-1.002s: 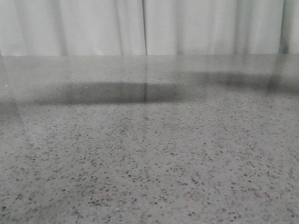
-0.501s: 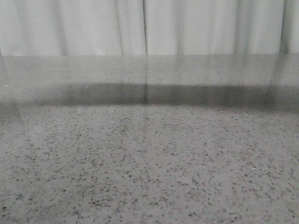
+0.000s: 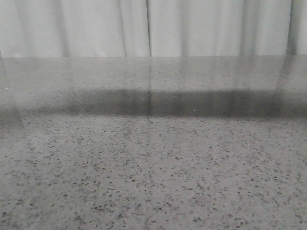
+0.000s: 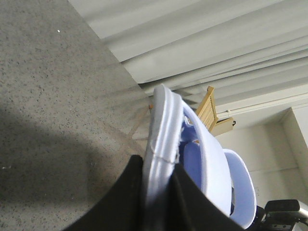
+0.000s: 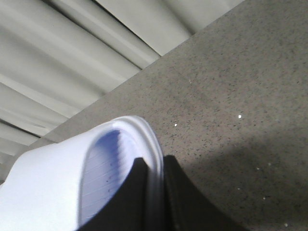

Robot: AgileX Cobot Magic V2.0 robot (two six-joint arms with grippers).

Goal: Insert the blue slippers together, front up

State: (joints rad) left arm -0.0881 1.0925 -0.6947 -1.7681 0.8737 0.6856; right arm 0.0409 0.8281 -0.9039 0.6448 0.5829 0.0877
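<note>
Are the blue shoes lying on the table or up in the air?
Up in the air. Each gripper pinches one slipper by its edge: left gripper holds the left slipper, right gripper the right slipper.

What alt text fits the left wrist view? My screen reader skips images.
The left end effector is shut on the edge of a pale blue slipper held above the speckled grey table; the second slipper shows beyond it.
</note>
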